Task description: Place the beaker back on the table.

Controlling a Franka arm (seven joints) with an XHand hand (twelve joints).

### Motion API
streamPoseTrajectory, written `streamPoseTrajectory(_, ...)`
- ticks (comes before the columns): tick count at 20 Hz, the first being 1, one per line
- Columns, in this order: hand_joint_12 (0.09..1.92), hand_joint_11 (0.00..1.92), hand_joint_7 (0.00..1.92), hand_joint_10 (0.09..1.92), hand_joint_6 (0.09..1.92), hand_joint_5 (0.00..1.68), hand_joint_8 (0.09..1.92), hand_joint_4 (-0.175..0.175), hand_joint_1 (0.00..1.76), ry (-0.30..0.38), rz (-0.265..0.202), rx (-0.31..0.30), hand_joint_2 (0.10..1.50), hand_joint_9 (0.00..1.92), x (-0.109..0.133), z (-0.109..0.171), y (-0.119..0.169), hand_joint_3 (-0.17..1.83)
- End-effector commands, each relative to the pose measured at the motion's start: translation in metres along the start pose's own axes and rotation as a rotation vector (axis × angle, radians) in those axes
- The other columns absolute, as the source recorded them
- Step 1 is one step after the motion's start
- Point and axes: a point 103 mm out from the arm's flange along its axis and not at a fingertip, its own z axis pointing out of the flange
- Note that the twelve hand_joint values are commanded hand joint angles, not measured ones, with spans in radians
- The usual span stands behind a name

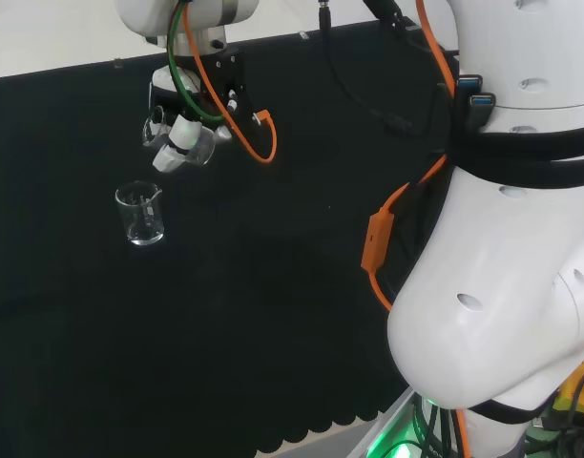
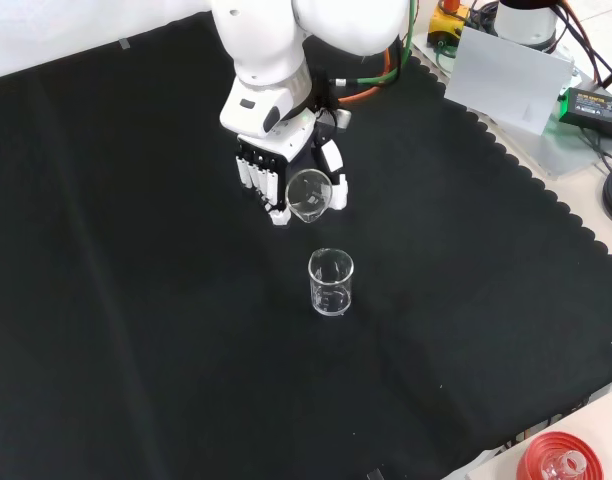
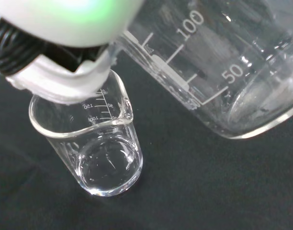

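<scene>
The hand (image 2: 276,175) hangs above the black cloth with its fingers curled round a clear glass beaker (image 2: 309,194), which is tipped over on its side with its mouth toward the front camera. In the head view the hand (image 1: 182,138) and the held beaker (image 1: 198,143) sit up and to the right of a second beaker. That second clear beaker (image 2: 331,282) (image 1: 141,214) stands upright on the cloth, apart from the hand. In the wrist view the held beaker (image 3: 218,62) is close and tilted, and the standing beaker (image 3: 96,143) has clear liquid at its bottom.
The arm's white links (image 1: 502,239) fill the head view's right. A red ribbed ring stand (image 2: 561,458) lies off the cloth's front right corner in the front view. A grey box (image 2: 511,75) and cables sit beyond the cloth's scalloped edge at the upper right.
</scene>
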Motion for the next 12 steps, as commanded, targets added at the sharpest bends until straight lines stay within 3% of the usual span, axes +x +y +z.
streamPoseTrajectory(1, 0.82, 1.26, 1.60, 0.11, 0.22, 1.47, 0.09, -0.175, 1.32, 0.060, -0.031, -0.039, 0.64, 1.63, -0.017, 0.008, 0.002, 0.56)
streamPoseTrajectory(8, 0.82, 1.25, 1.60, 0.11, 0.22, 1.47, 0.09, -0.175, 1.32, 0.157, -0.054, -0.100, 0.64, 1.62, -0.041, 0.017, 0.006, 0.56)
streamPoseTrajectory(12, 0.82, 1.24, 1.60, 0.11, 0.23, 1.47, 0.09, -0.175, 1.32, 0.273, -0.055, -0.115, 0.65, 1.62, -0.056, 0.032, 0.006, 0.55)
